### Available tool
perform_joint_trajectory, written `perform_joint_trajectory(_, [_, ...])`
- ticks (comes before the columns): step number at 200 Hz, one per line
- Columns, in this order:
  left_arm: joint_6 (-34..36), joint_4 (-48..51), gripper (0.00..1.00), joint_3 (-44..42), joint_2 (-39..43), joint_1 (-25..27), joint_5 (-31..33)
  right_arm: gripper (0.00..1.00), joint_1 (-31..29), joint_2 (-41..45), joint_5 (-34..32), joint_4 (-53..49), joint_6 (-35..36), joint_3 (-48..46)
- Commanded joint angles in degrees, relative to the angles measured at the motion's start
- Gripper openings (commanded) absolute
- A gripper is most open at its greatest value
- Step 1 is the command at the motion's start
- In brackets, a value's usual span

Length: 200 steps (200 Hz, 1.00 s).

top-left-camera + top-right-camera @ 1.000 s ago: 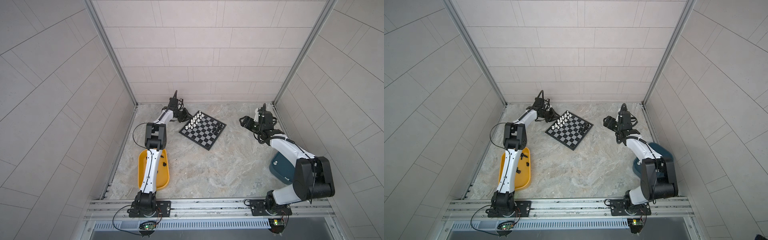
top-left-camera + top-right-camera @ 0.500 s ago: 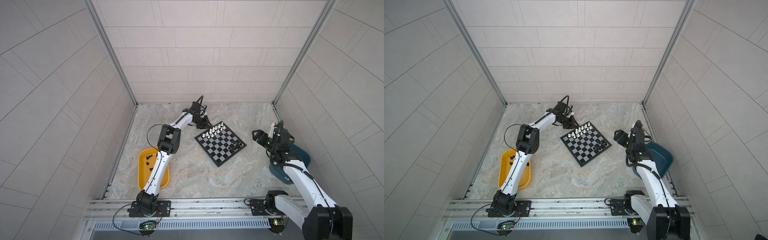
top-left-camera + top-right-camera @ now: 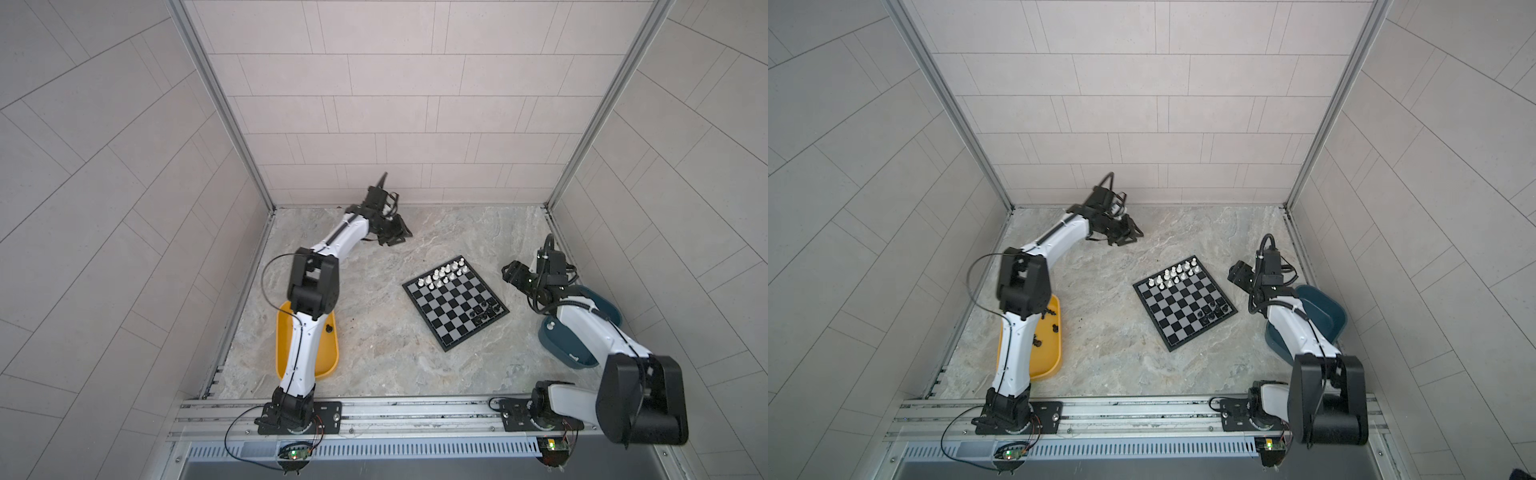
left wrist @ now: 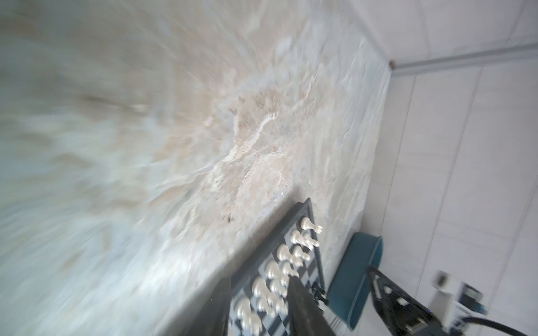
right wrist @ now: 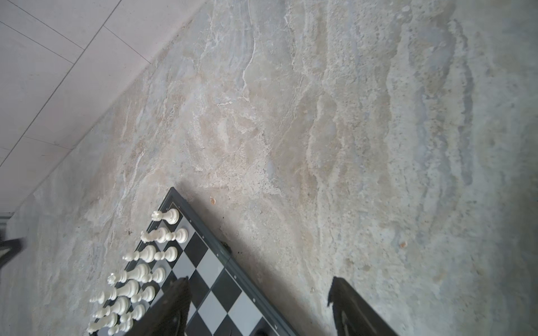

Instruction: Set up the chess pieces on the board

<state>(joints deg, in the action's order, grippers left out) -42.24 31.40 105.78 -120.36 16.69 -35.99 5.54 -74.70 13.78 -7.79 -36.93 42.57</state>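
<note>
Plainly, the right gripper's (image 5: 259, 280) jaws stand spread and empty beside the board (image 3: 453, 305). The board lies diamond-wise right of the tabletop's (image 3: 374, 353) centre, with white pieces (image 3: 444, 276) ranked along its back-left edge and black pieces (image 3: 486, 313) at its right corner. The left gripper (image 3: 399, 240) hovers near the back edge, and I cannot tell how its jaws stand. Pale tiled walls surround the tabletop.

Both top views look steeply down on everything; both low wrist views share the board (image 5: 209, 261)

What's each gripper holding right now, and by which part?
Right gripper: open, nothing between its fingers. Left gripper: off the board; too small and blurred to tell whether it holds anything.
</note>
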Motion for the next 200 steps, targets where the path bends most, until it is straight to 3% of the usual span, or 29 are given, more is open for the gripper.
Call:
perform_joint_trajectory(1, [-5.35,-4.84,0.46,-16.78,14.78,-0.34,5.4,0.74,0.25,-5.54,2.48,0.48,-0.64,4.54])
perform_joint_trajectory(22, [-9.61,-11.66,0.65,-34.15,24.86,0.22,4.31,0.78,0.26,-11.8,8.25,0.26,0.98,7.99])
perform_joint_trajectory(53, [-8.79,-12.12,0.63,-43.73,29.67,3.68,1.11,0.72,0.17,-19.85,12.75,-2.94,1.76,12.86])
perform_joint_trajectory(81, [-7.6,-11.13,0.63,-47.35,29.28,9.97,1.13,0.72,-0.5,-22.2,14.21,-2.14,2.46,13.46])
perform_joint_trajectory(107, [-8.76,-16.63,0.65,-49.3,24.77,14.7,0.8,0.71,-1.49,-23.46,15.06,-2.32,3.17,13.15])
perform_joint_trajectory(172, [-12.4,-26.28,0.62,-48.25,15.05,20.14,0.02,0.69,-3.73,-24.79,16.26,-3.17,4.7,11.33])
perform_joint_trajectory(200, [-12.53,-27.88,0.56,-48.48,13.69,20.24,0.25,0.64,-4.91,-24.17,16.73,-4.07,5.38,10.38])
